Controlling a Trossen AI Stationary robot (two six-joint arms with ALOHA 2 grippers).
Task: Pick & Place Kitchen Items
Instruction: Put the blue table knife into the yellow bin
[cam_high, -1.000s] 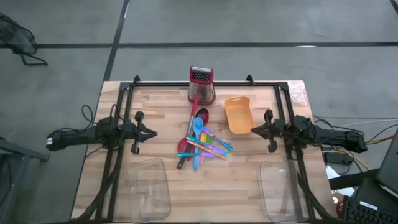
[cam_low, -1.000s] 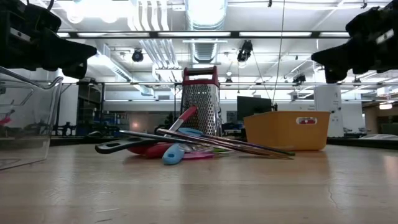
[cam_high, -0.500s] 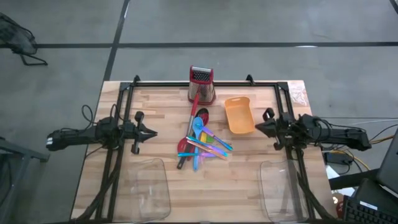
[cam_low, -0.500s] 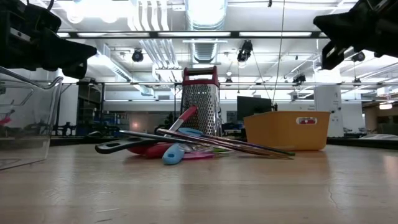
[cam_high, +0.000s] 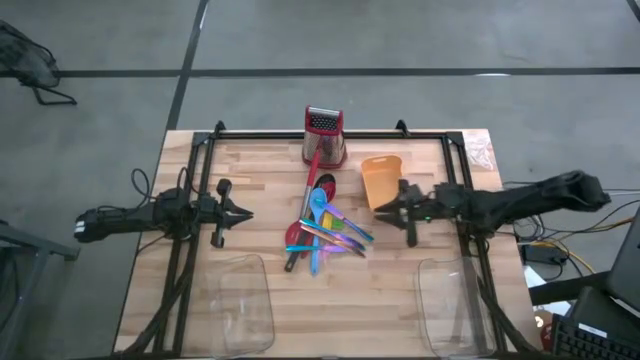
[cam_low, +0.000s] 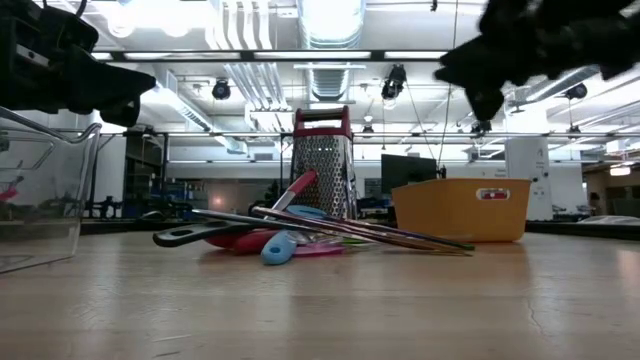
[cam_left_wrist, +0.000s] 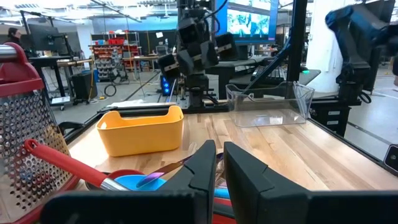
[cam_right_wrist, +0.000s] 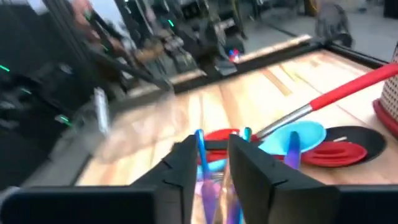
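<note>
**Operator:** Compared with a second ago, what has changed?

**Technician:** Only the right arm. The right gripper (cam_high: 392, 212) has left its place at the table's right edge and reached inward over the orange bin (cam_high: 378, 178), toward the utensil pile (cam_high: 325, 227). The left gripper (cam_high: 243, 212) has not moved; it waits at the left side, well apart from the pile.

**Operator:** State of each claw?

**Technician:** Right: fingers (cam_right_wrist: 184, 163) stand apart with a gap between them and hold nothing; the pile shows through that gap, so the pose reads as an approach lined up on the utensils. Left: fingers (cam_left_wrist: 202, 163) are nearly together, a thin slit remaining, nothing between them.

**Operator:** Location of the task items?

**Technician:** All heaped at table centre, just near of the box grater (cam_high: 324, 135): a red-handled utensil (cam_left_wrist: 59, 163), a blue spoon (cam_right_wrist: 297, 135), a black ladle (cam_right_wrist: 356, 137) and thin coloured sticks (cam_high: 345, 238). Two clear trays (cam_high: 245, 300) sit at the near edge, left and right.

**Operator:** Limitations of the views?

**Technician:** Overlap prevents a count of items in the pile. Which item the right gripper targets cannot be told. In the low view, the right arm's fingertips cannot be made out.
</note>
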